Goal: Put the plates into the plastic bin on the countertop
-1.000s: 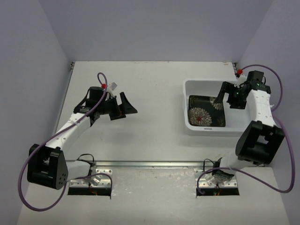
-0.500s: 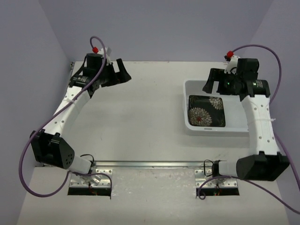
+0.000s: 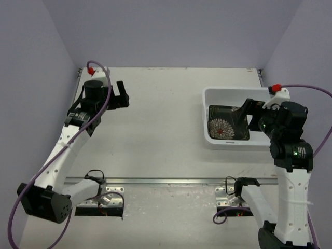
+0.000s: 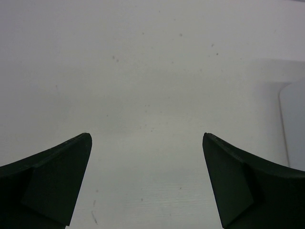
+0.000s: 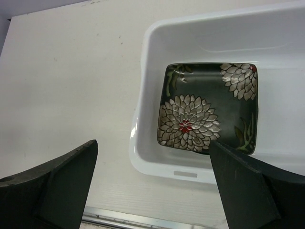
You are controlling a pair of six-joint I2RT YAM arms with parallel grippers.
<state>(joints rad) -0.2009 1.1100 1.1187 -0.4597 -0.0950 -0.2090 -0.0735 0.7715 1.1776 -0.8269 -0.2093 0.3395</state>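
Off-white matte tabletop (image 3: 166,124) spreads beneath both my arms. My left arm stretches toward the far left corner, its hand (image 3: 122,95) spread wide, gripping nothing. My right arm stands tall, its hand (image 3: 249,115) likewise wide apart and empty, hanging over the white translucent plastic bin (image 5: 143,119), where a square glossy black chrysanthemum plate (image 5: 209,107) lies flat.

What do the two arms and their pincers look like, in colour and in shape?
The left arm and the right arm have slim white links joined by bulky black joint housings. A purple cable loops loosely along each arm, with a small red plug near the wrist. The left pincer and the right pincer each have two matte black, wedge-shaped fingers.
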